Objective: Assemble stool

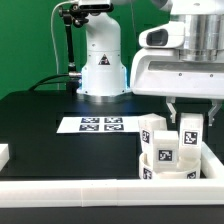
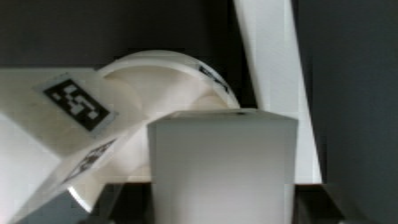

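Observation:
In the exterior view my gripper (image 1: 188, 112) hangs at the right, over a cluster of white stool parts in the table's front right corner. Its fingers close on a white block leg (image 1: 190, 130) that stands upright. The round seat (image 1: 165, 152), with black-and-white tags, lies under it. Another leg (image 1: 151, 126) stands to the exterior view's left of the held one. In the wrist view the leg (image 2: 222, 160) fills the gap between the dark fingers (image 2: 128, 203) of the gripper (image 2: 228, 198). The round seat (image 2: 169, 85) and a tagged part (image 2: 71, 105) lie beyond.
The marker board (image 1: 100, 124) lies flat mid-table. The robot's white base (image 1: 100, 65) stands behind it. Long white border rails run along the front edge (image 1: 80, 193) and the right side (image 1: 212, 160); one also shows in the wrist view (image 2: 267, 50). A small white block (image 1: 4, 153) sits at the left edge.

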Action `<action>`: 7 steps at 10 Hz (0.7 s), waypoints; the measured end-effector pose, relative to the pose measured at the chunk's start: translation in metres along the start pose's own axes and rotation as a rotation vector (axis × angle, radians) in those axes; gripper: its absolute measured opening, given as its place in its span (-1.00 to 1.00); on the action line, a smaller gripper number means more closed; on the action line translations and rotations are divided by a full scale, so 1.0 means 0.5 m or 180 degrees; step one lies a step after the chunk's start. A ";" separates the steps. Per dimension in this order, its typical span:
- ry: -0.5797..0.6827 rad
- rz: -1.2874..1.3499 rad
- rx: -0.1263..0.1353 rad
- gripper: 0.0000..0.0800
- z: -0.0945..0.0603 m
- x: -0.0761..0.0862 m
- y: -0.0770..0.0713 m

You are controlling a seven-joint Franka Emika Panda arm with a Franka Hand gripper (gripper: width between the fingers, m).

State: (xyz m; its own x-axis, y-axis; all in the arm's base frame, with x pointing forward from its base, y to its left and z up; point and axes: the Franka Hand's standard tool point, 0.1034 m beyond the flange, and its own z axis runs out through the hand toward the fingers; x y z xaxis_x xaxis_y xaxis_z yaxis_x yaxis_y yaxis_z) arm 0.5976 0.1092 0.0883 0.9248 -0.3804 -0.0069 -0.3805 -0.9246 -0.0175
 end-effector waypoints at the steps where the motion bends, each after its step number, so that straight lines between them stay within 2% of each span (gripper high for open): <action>1: -0.0018 0.0372 0.0096 -0.16 0.000 0.004 0.001; 2: -0.0024 0.0690 0.0167 -0.16 0.002 0.007 0.004; 3: -0.0032 0.0938 0.0186 -0.16 0.002 0.007 0.003; 7: -0.0060 0.1754 0.0190 -0.16 0.002 0.005 -0.001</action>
State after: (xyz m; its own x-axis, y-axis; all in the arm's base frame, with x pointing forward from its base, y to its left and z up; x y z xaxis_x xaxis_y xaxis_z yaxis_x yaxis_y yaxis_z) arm 0.6000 0.1086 0.0873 0.5888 -0.8068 -0.0490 -0.8079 -0.5859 -0.0629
